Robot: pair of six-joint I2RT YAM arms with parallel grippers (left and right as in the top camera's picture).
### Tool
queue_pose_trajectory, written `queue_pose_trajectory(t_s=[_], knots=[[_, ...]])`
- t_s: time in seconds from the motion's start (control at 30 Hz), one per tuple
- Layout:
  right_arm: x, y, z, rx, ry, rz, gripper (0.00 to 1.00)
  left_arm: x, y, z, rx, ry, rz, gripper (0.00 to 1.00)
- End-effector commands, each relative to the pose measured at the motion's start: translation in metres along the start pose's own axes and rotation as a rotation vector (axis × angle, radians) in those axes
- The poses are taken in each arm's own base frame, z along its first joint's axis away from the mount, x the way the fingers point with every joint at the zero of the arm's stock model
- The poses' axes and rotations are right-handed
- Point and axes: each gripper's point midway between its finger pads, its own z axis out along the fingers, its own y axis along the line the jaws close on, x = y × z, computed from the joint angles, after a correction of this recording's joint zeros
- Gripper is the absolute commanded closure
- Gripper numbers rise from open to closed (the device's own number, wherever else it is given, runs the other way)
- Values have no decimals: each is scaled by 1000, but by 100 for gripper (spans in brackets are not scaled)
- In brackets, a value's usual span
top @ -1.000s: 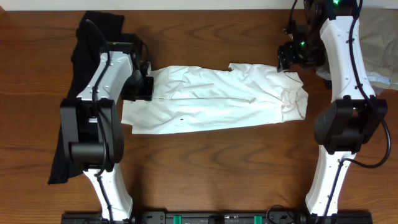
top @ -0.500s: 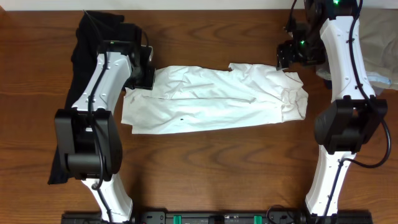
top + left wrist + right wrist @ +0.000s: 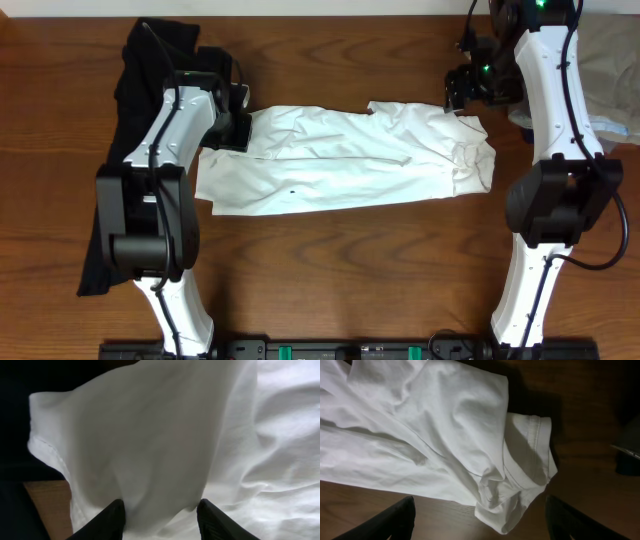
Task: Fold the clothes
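L fingers (image 3: 109,521) still apart at white shirt (image 3: 340,165) edge; R fingers (image 3: 395,521) spread wide, above sleeve.

Overhead looks straight down; both wrist views closely face the white shirt (image 3: 340,165).

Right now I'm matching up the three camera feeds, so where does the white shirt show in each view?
Overhead: white shirt stretched left to right across the middle.
Left wrist: fills nearly the whole frame, very close.
Right wrist: upper left and centre, with its sleeve hem toward the right.
Shared landmark: the brown wooden table under it.
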Motion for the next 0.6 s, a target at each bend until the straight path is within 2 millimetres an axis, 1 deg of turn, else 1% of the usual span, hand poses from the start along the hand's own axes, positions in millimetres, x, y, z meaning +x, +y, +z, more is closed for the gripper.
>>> queue_pose_trajectory(t_s=[0.0, 0.03, 0.07, 0.1, 0.13, 0.17, 0.23, 0.27, 0.33, 0.4, 0.47, 0.57], knots=[[-3, 5, -3, -10, -15, -24, 20, 8, 2, 14, -7, 44, 8, 52], [-3, 5, -3, -10, -17, -24, 20, 8, 2, 15, -6, 46, 8, 55], [-4, 5, -3, -10, -18, -24, 20, 8, 1, 17, -5, 49, 8, 63], [-5, 5, -3, -12, -21, -25, 20, 8, 1, 17, -2, 51, 8, 72], [-5, 6, -3, -16, -25, -25, 20, 8, 0, 17, 1, 50, 6, 86], [-6, 7, -3, -21, -29, -26, 20, 8, 0, 17, 1, 50, 2, 94], [-10, 8, -3, -30, -44, -28, 21, 7, 1, 15, 0, 44, 1, 94], [-13, 9, -3, -32, -58, -30, 23, 7, 1, 13, -1, 40, -1, 94], [-20, 10, -4, -37, -84, -41, 24, 5, 1, 3, -2, 29, -21, 94], [-26, 12, -4, -42, -111, -61, 24, 2, 1, -10, -4, 10, -49, 94], [-35, 12, -4, -38, -144, -69, 25, -1, 1, -28, -6, -23, -70, 94], [-51, 12, -3, -29, -204, -93, 25, -2, 1, -54, -8, -72, -91, 94]])
